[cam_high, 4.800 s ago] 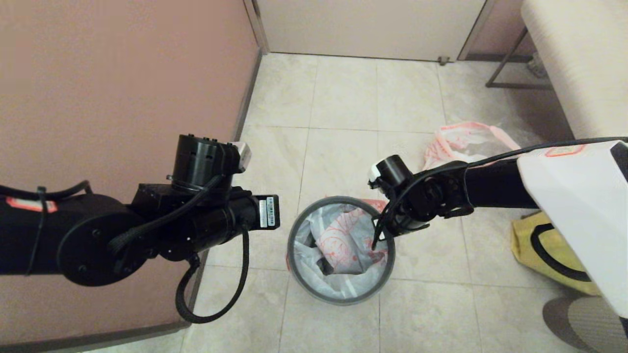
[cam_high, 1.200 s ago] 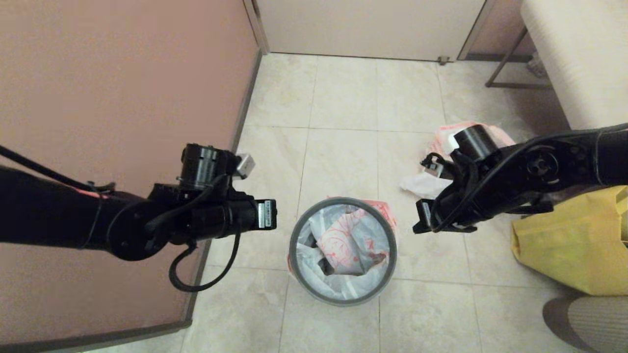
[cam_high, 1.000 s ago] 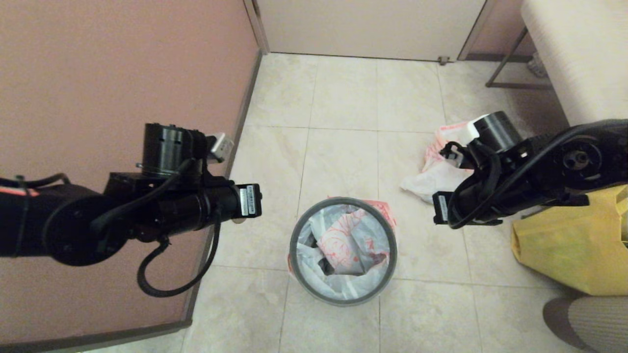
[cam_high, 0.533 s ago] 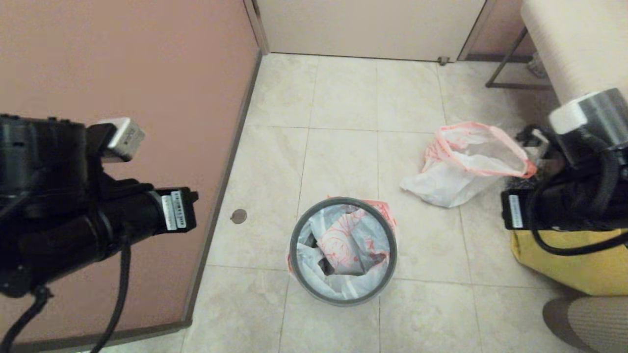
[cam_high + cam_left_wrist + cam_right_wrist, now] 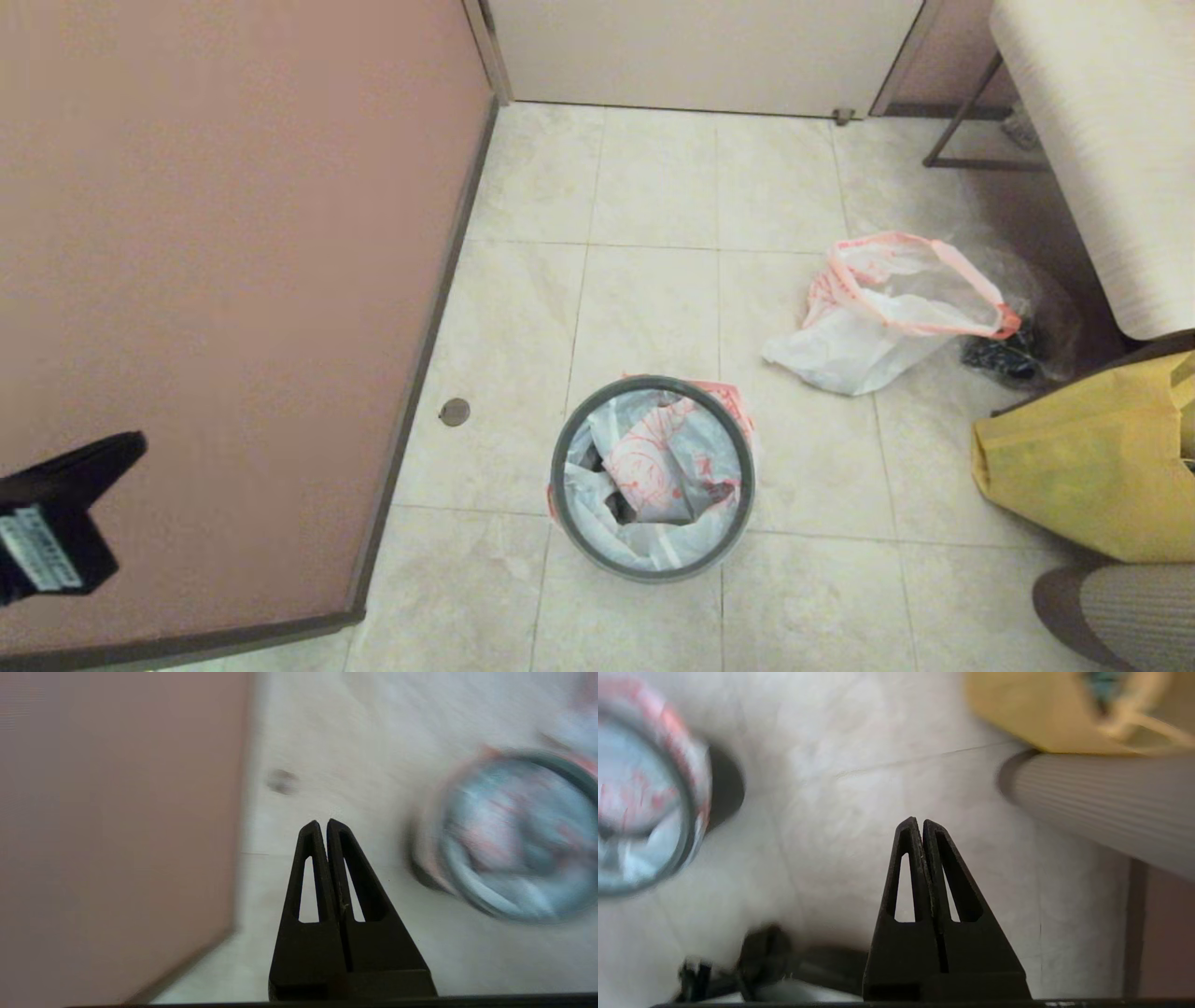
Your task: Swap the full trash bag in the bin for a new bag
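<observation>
The black bin [image 5: 653, 560] stands on the tiled floor with its grey hoop [image 5: 557, 467] on the rim. The new bag [image 5: 653, 467], white with red printing, lines it, and its pink edge is folded over the far rim. The full trash bag [image 5: 854, 341] lies on the floor to the bin's far right with its pink-rimmed mouth open. My left gripper [image 5: 323, 822] is shut and empty, above the floor left of the bin [image 5: 567, 765]. My right gripper [image 5: 919, 820] is shut and empty too, right of the bin [image 5: 726, 788]. Only a black end of the left arm [image 5: 56, 523] shows in the head view.
A pink partition wall [image 5: 233, 280] runs along the left. A yellow bag [image 5: 1074, 467] and a grey ribbed object [image 5: 1120, 607] sit at the right, a clear bag with black stuff [image 5: 1013, 350] lies behind the full bag, and a bench [image 5: 1102, 140] stands at the far right.
Both arms have drawn back from the bin: the left to the lower left edge, the right out of the head view. Bin and bags have not moved.
</observation>
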